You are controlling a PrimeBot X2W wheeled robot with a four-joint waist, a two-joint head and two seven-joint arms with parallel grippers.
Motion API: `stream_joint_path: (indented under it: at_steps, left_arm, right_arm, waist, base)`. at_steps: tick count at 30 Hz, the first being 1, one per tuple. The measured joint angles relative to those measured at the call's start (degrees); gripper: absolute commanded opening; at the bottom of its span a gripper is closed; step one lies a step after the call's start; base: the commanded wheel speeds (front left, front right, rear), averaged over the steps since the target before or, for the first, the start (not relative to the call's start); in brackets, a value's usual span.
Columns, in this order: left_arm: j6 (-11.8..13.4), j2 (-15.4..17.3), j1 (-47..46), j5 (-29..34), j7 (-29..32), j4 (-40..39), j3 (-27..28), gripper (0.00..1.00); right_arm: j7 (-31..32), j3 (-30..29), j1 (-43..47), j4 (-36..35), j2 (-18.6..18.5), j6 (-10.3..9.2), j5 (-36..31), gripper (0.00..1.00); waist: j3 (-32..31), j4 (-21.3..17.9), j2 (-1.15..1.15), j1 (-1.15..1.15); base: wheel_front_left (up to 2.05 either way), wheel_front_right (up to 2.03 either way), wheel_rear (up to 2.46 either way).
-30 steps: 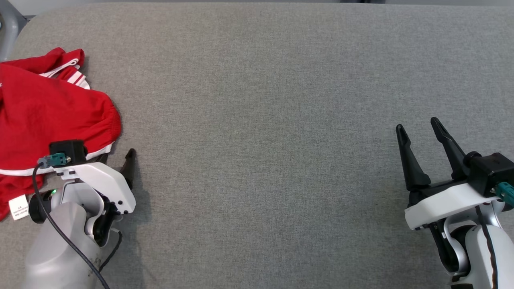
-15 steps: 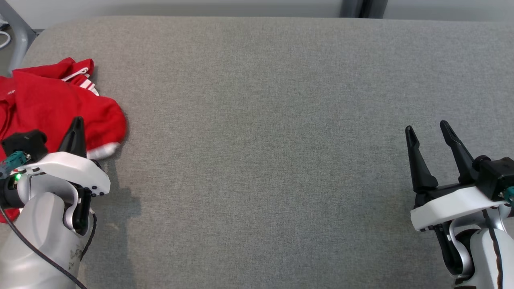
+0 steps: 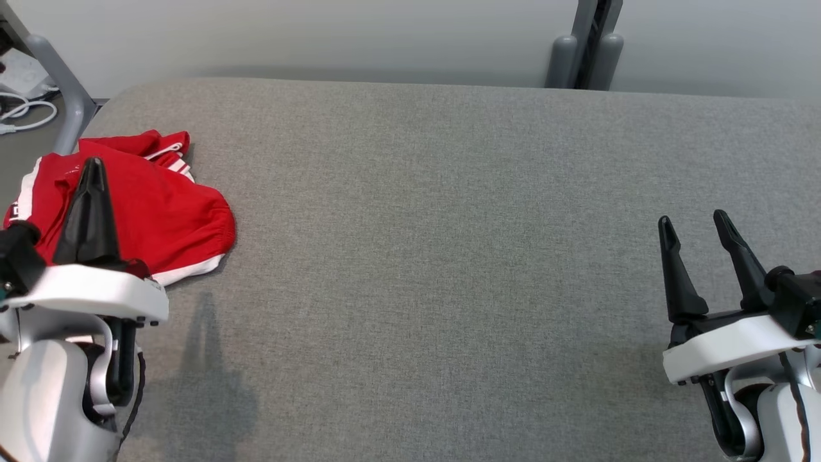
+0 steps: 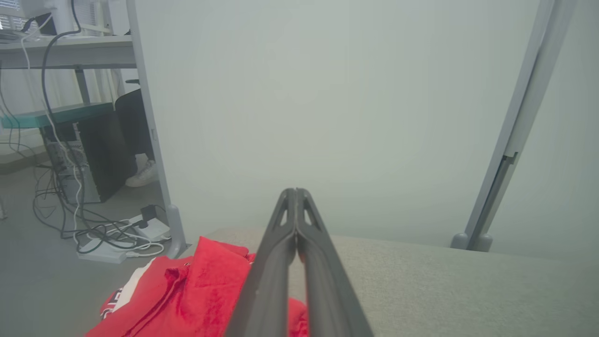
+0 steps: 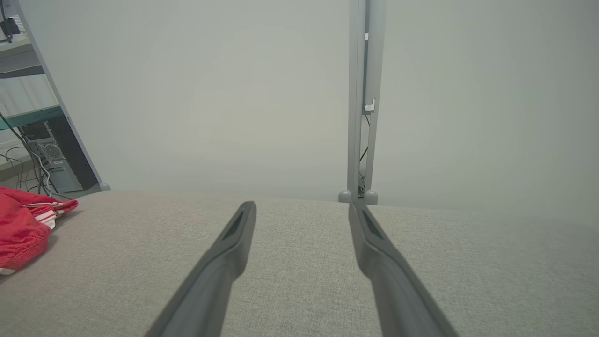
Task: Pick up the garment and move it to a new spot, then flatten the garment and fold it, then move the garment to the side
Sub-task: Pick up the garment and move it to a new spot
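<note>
While my left gripper (image 3: 93,168) sits at eight o'clock in the head view, I see its two fingers (image 4: 266,285) pressed flat together with nothing between them, the tips showing in front of the red garment (image 3: 173,212). My right gripper (image 3: 693,219) at four o'clock stands spread wide and empty over the grey padded table (image 3: 436,256). The garment lies bunched at nine o'clock, near the table's left edge, white stripes (image 3: 168,154) at its far end. Through the right wrist view it shows at nine o'clock, well apart from that gripper. A pale wall (image 3: 321,38) stands at twelve o'clock.
</note>
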Motion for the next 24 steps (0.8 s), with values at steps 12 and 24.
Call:
stream_joint_path:
  at_steps: [12,24]
  left_arm:
    - [7.3,-1.5,13.3,1.4,3.2,-17.4,0.1,1.00]
    - [7.3,-2.0,22.2,1.9,-0.6,-13.1,-1.5,1.00]
  right_arm:
    - [0.0,0.9,2.1,-0.6,0.7,0.00,0.3,1.00]
    - [0.4,1.9,7.0,-1.3,1.2,0.00,0.5,1.00]
  waist:
    - [-3.4,0.6,0.00,0.00]
    - [-8.8,2.5,0.00,0.00]
  base:
    - [0.00,0.00,0.00]
    - [0.00,0.00,0.00]
